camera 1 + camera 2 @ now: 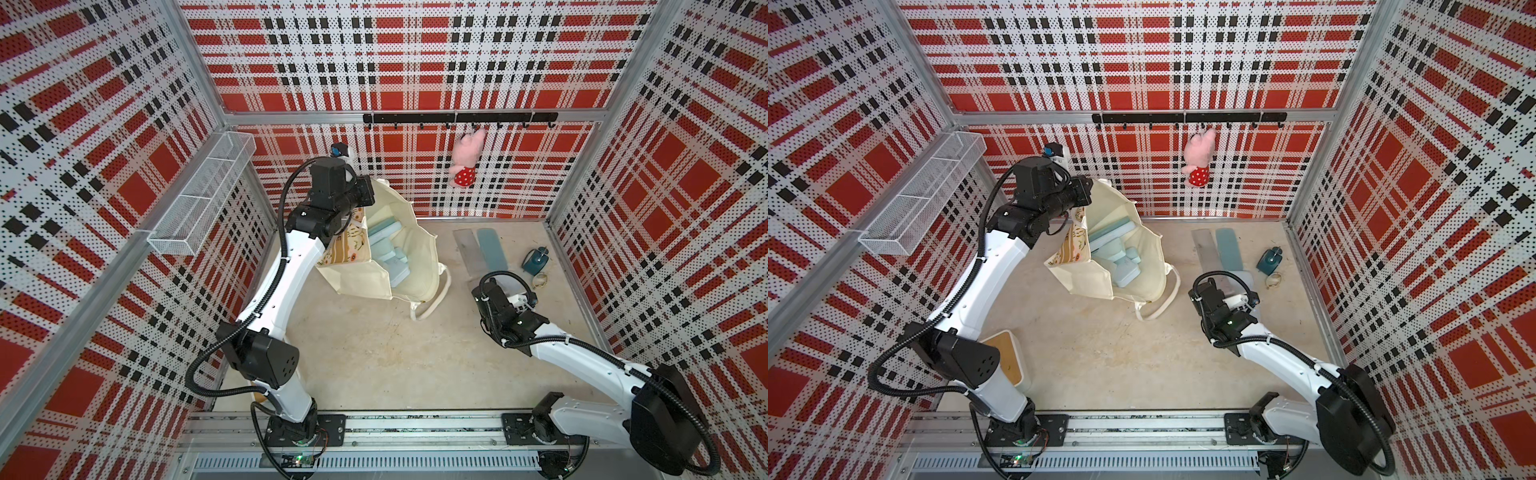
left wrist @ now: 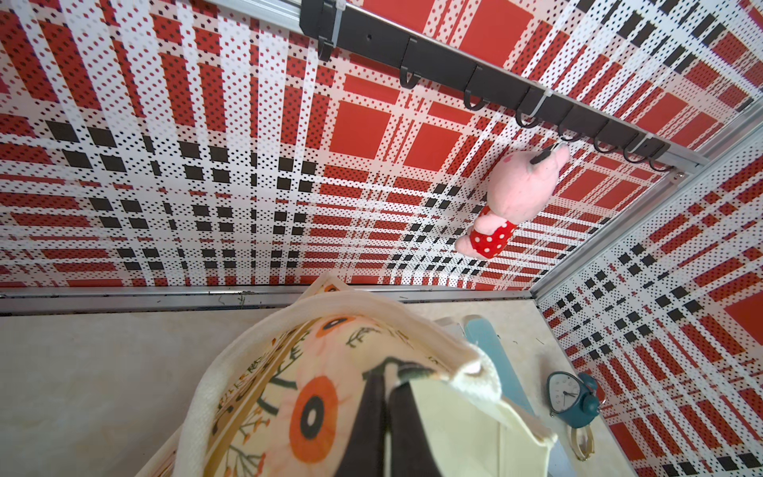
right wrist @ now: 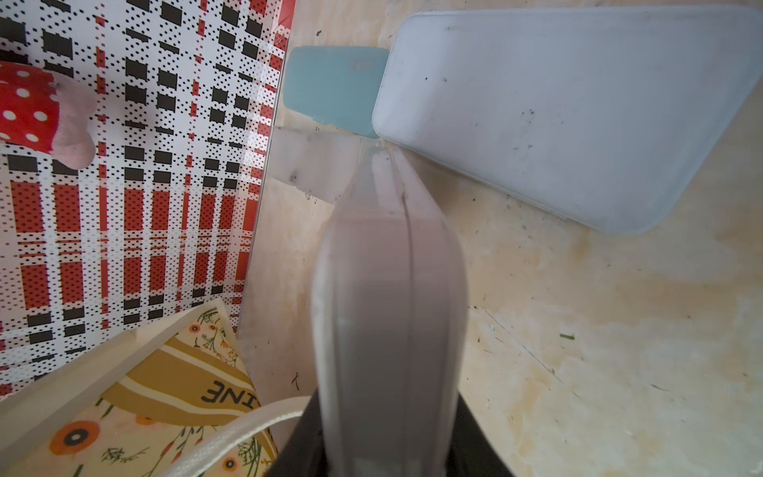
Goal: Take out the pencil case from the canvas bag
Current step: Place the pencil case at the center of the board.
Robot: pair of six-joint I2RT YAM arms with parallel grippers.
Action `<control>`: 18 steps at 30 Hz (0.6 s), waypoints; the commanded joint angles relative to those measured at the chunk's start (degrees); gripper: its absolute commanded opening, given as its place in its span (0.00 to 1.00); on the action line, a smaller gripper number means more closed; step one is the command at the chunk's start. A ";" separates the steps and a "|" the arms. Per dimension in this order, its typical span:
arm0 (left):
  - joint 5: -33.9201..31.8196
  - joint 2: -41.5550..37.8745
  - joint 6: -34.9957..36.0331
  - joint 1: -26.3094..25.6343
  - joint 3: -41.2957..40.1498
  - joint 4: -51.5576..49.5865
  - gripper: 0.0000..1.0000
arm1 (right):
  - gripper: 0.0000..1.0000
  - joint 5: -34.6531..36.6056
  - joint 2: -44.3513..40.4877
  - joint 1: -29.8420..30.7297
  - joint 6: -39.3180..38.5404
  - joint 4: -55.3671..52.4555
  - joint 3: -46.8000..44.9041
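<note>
On the beige table (image 1: 374,353), the right gripper (image 1: 524,300), at about 4 o'clock, is clamped on a translucent grey case (image 3: 388,289) that runs lengthwise between its dark fingers. Toward 11 o'clock the canvas bag (image 1: 357,278) stands tilted, mouth gaping, with one white loop handle (image 1: 436,299) trailing on the table. Several pale teal pencil cases (image 1: 384,237) lie inside it. The left gripper (image 2: 386,384), jaws closed, pinches the bag's flower-printed rim. Farther back, at 1 o'clock, a grey strip (image 1: 466,249) and a blue strip (image 1: 492,249) lie side by side, and a teal alarm clock (image 1: 536,259) sits near 2 o'clock. On the far wall a pink plush pig (image 1: 467,160) hangs from a black hook rail (image 1: 457,117).
</note>
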 commanded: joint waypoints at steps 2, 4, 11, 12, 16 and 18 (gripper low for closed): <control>0.33 -4.55 0.65 0.75 1.61 9.77 0.00 | 0.42 0.41 0.90 -0.54 2.45 2.96 0.13; 0.51 -4.63 0.58 1.10 1.50 9.73 0.00 | 0.52 0.19 1.04 -0.59 2.03 3.36 0.05; 0.96 -4.54 0.30 1.28 1.00 9.99 0.00 | 0.68 -0.26 0.38 -0.53 1.05 6.09 -1.53; 1.09 -4.53 0.30 1.26 0.99 10.03 0.00 | 0.68 -0.51 0.54 -0.56 0.94 6.16 -1.62; 1.10 -4.77 0.13 1.31 0.53 10.22 0.00 | 0.70 -2.08 1.12 -0.53 0.69 6.48 -2.72; 1.21 -5.02 0.00 1.25 -0.13 10.29 0.00 | 0.70 -2.92 1.36 -0.39 0.96 6.66 -3.76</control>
